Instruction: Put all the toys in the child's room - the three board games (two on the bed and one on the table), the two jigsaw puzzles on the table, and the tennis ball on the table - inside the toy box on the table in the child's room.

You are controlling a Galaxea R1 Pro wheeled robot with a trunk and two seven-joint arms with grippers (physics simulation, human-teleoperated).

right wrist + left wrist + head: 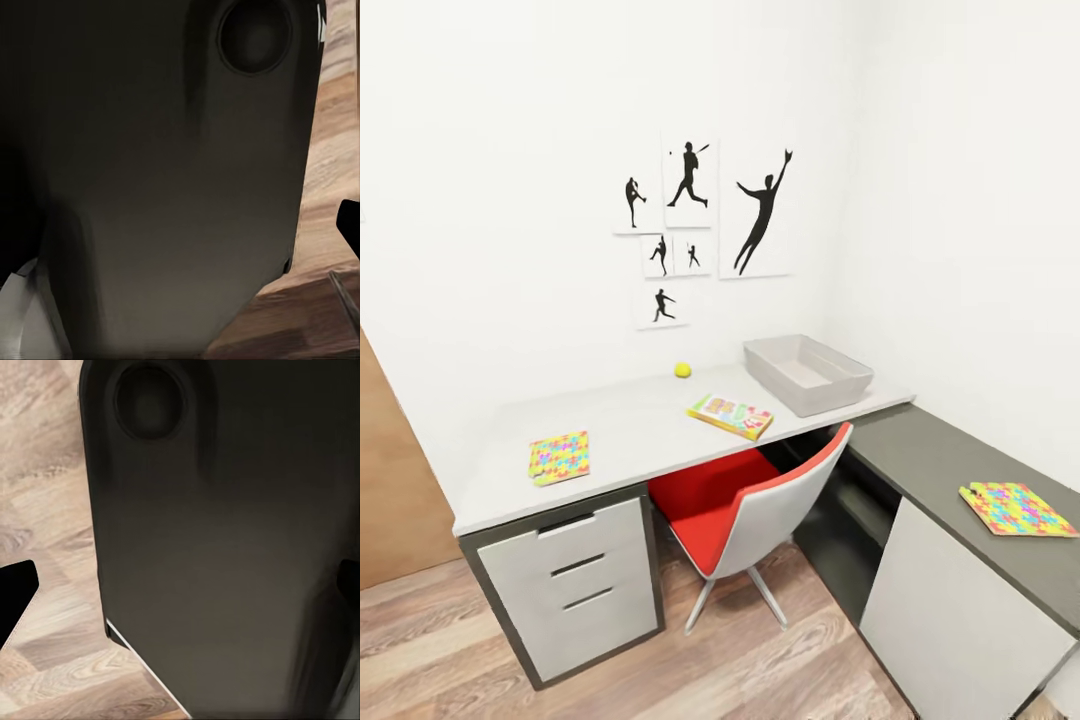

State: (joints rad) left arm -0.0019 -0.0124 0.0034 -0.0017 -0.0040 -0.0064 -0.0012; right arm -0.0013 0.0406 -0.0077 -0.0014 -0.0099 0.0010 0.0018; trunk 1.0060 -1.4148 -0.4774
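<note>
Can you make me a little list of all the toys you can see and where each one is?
toy box: grey, empty, far right end of the light-grey table
tennis ball: on the table by the wall
board game: on the table's front edge, above the red chair
jigsaw puzzle one: on the table above the drawers
jigsaw puzzle two: on the dark-grey counter
toys in the box: none yet
</note>
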